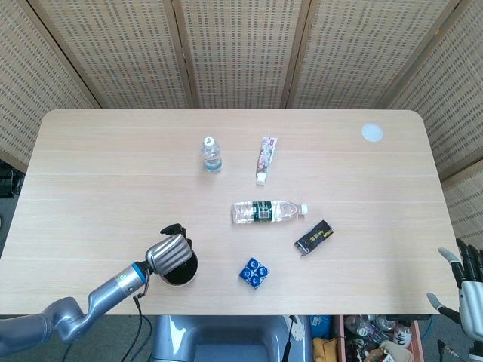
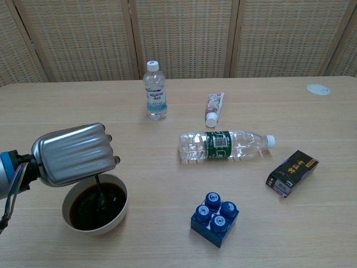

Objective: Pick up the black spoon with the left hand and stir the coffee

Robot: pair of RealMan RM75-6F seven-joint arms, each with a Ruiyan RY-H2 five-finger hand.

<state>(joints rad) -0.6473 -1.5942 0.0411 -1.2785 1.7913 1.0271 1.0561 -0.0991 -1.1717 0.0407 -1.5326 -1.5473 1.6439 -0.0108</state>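
Note:
A white bowl point(image 2: 120, 215) of dark coffee point(image 2: 89, 207) stands near the table's front left edge; in the head view the bowl point(image 1: 194, 274) shows partly under my hand. My left hand point(image 2: 72, 154) hovers over its far left rim, fingers curled around the black spoon point(image 2: 100, 190), whose thin handle runs down from the hand into the coffee. In the head view the left hand point(image 1: 169, 253) covers the bowl's left part. My right hand point(image 1: 469, 283) hangs beyond the table's front right corner, fingers apart, holding nothing.
An upright small water bottle point(image 2: 155, 90) and a toothpaste tube point(image 2: 213, 108) stand further back. A larger bottle point(image 2: 225, 145) lies on its side mid-table. A blue block point(image 2: 215, 218), a black box point(image 2: 292, 172) and a white disc point(image 2: 318, 89) lie to the right.

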